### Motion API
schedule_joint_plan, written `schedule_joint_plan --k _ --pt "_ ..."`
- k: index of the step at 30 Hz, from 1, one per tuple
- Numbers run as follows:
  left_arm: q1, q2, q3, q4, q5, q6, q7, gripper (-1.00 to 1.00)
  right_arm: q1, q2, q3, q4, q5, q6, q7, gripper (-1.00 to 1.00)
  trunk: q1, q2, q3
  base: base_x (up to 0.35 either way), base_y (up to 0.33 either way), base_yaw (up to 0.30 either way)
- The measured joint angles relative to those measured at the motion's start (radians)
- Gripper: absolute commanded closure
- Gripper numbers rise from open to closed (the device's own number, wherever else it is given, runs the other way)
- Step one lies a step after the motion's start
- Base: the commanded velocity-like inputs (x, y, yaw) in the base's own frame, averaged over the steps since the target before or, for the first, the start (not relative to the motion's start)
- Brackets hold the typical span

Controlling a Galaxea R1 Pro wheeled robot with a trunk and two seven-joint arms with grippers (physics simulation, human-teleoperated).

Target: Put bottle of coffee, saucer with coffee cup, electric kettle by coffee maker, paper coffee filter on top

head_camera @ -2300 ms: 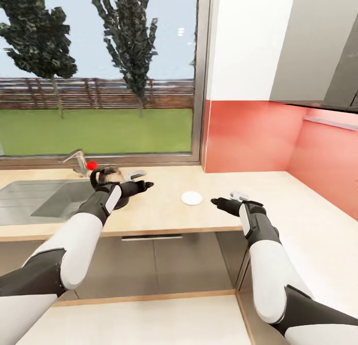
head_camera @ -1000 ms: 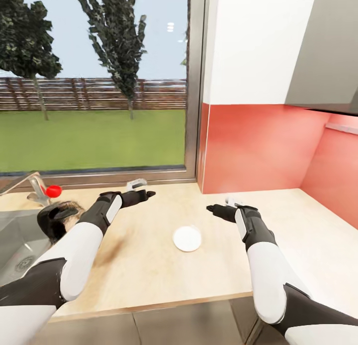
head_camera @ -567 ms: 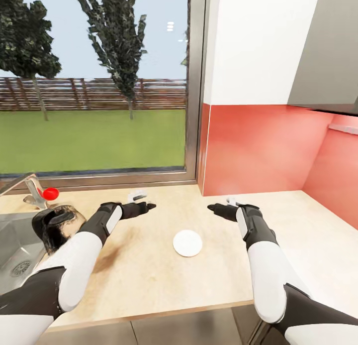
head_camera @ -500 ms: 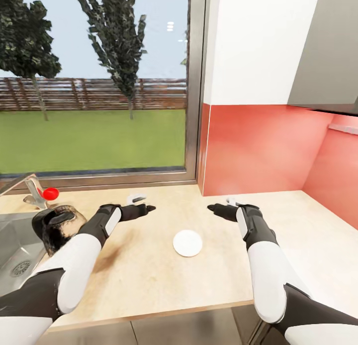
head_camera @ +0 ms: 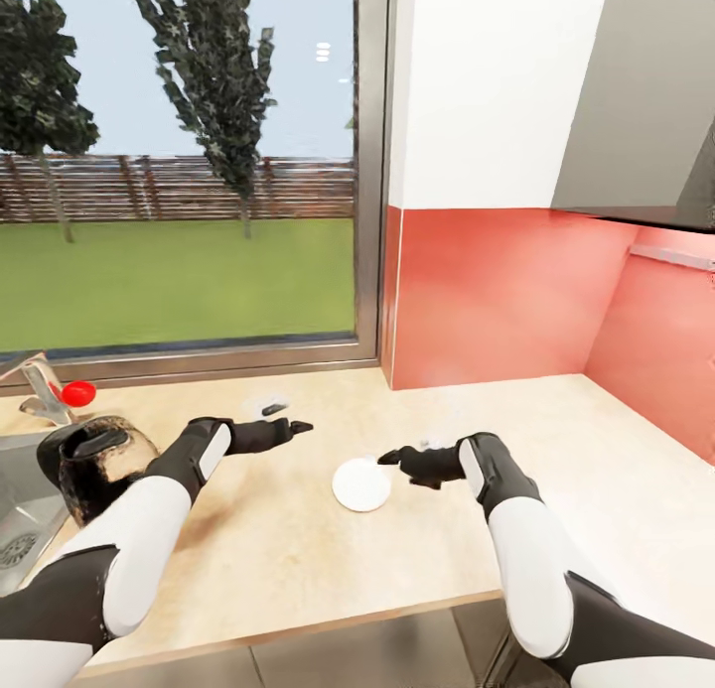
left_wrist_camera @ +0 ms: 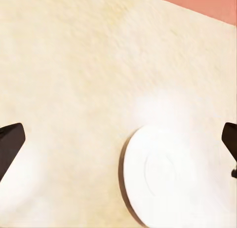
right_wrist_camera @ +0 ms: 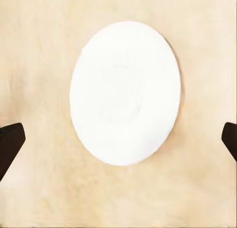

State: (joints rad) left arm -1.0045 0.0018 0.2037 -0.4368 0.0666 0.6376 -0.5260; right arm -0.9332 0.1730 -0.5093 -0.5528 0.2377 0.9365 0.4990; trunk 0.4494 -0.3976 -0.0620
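Saucer [head_camera: 361, 484] lies flat on counter [head_camera: 298, 529], white, round, no long axis or pointing dir to tell. No writing or brand legible on it or elsewhere. In right wrist view saucer [right_wrist_camera: 126, 92] sits centred betw the two dark fingertips, which stand wide apart, nothing held. Right gripper [head_camera: 392, 459] hovers just beside saucer's right edge in head view; touching or not, can't tell. Left gripper [head_camera: 288, 428] is near saucer, up-left of it, over bare counter; left wrist view shows its tips wide apart too, saucer [left_wrist_camera: 168, 176] off to one side. Dark kettle [head_camera: 94, 465] stands at counter's left by sink [head_camera: 15, 529], behind left forearm. Red backsplash [head_camera: 497, 296] behind, window [head_camera: 179, 162] to its left.
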Motion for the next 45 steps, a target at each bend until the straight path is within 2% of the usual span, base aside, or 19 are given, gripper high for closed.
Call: schedule_joint_plan --k 7,19,30,39,45 --pt "0.018 0.000 -0.001 0.001 0.000 -0.001 0.000 -1.00 0.006 0.000 0.000 0.111 -0.001 -0.001 0.003 -1.00 0.000 0.000 0.000 0.000 0.000 -0.019" --pt "0.059 -0.004 0.000 0.002 0.003 -0.005 -0.002 -1.00 0.007 0.000 -0.001 0.165 -0.003 -0.001 0.006 -1.00 0.000 0.000 0.000 0.099 0.000 0.000" --pt "0.087 -0.010 -0.002 0.003 0.006 -0.003 -0.007 -1.00 0.008 0.000 -0.002 0.172 -0.007 -0.003 0.008 -1.00 0.000 0.000 0.000 0.013 0.000 0.000" --pt "0.110 -0.014 -0.001 0.041 0.045 -0.007 -0.020 -1.00 0.009 0.000 -0.003 0.181 -0.012 -0.002 0.008 -1.00 0.000 0.000 0.000 0.000 0.000 0.000" --pt "0.122 -0.029 -0.001 0.047 0.063 -0.013 -0.049 -1.00 0.010 0.000 -0.003 0.181 -0.012 -0.003 0.008 -1.00 0.000 0.000 0.000 0.000 0.000 -0.021"
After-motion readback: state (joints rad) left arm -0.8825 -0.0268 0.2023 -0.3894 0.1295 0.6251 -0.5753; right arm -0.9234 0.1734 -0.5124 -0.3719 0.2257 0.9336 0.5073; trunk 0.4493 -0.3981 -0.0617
